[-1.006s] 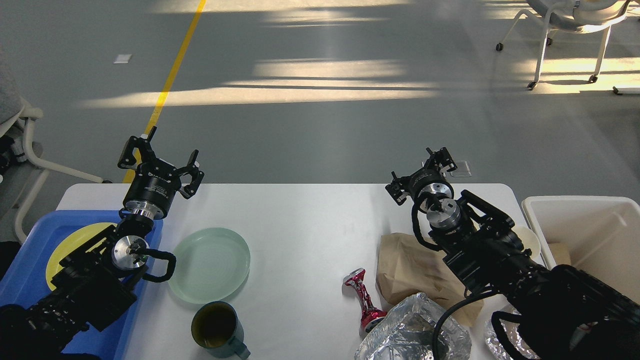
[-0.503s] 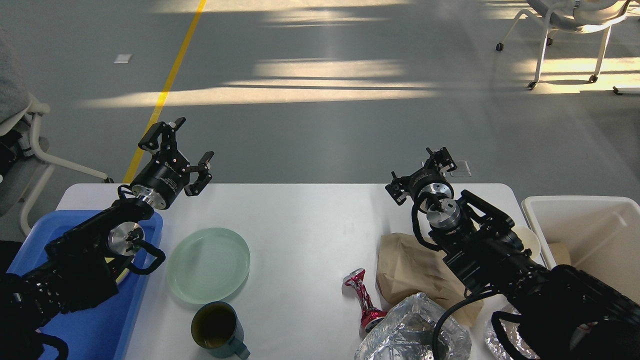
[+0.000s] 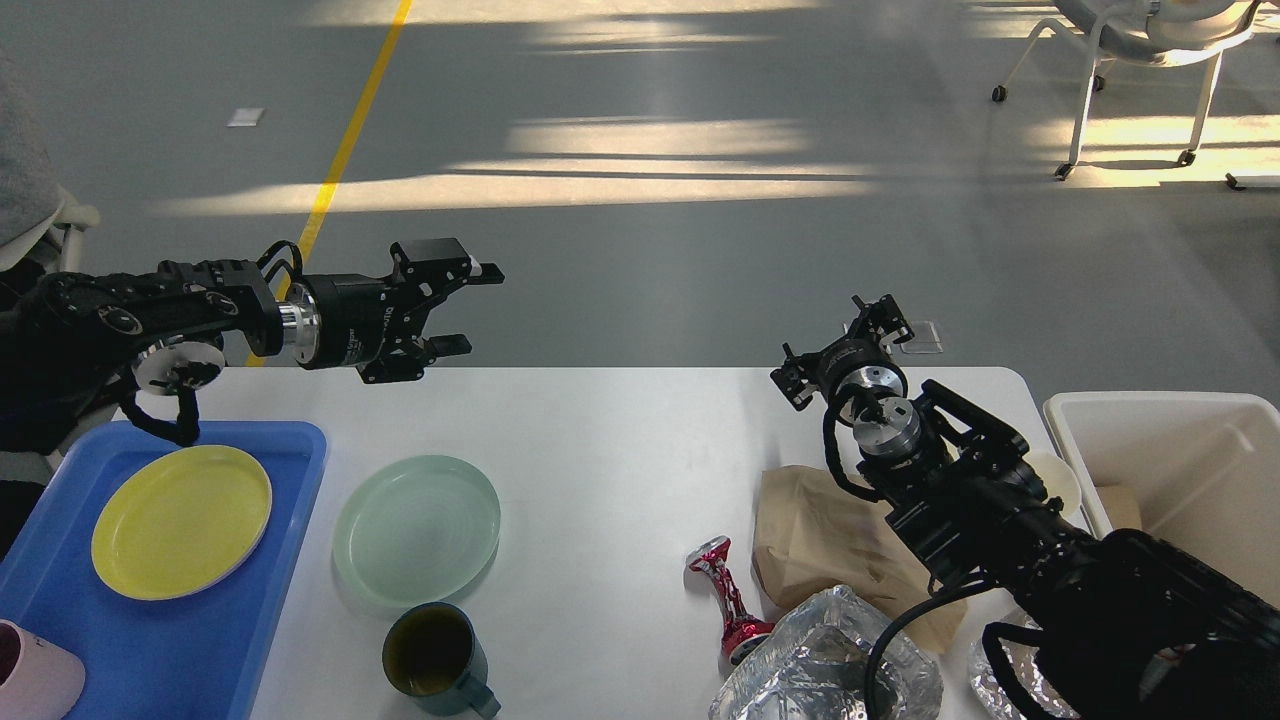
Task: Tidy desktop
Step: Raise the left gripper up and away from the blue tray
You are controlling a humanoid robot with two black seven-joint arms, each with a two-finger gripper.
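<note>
The white desktop [image 3: 620, 440] fills the lower half of the head view. On it lie a pale green plate [image 3: 416, 528], a dark green mug [image 3: 436, 660], a red candlestick-like object, a brown paper bag [image 3: 830, 540] and crumpled foil [image 3: 830, 665]. My left gripper [image 3: 468, 308] is open and empty, pointing right above the table's far left edge. My right gripper [image 3: 845, 350] is open and empty near the far edge, above and behind the paper bag.
A blue tray [image 3: 290, 470] at the left holds a yellow plate [image 3: 182, 520] and a pink cup [image 3: 35, 680]. A white bin [image 3: 1180, 420] stands at the right edge. A small white bowl [image 3: 1060, 480] sits behind my right arm. Chairs stand on the floor beyond.
My left arm has lifted off the blue tray and swung up and to the right, uncovering the yellow plate. Its gripper now points right. The right arm has not moved.
</note>
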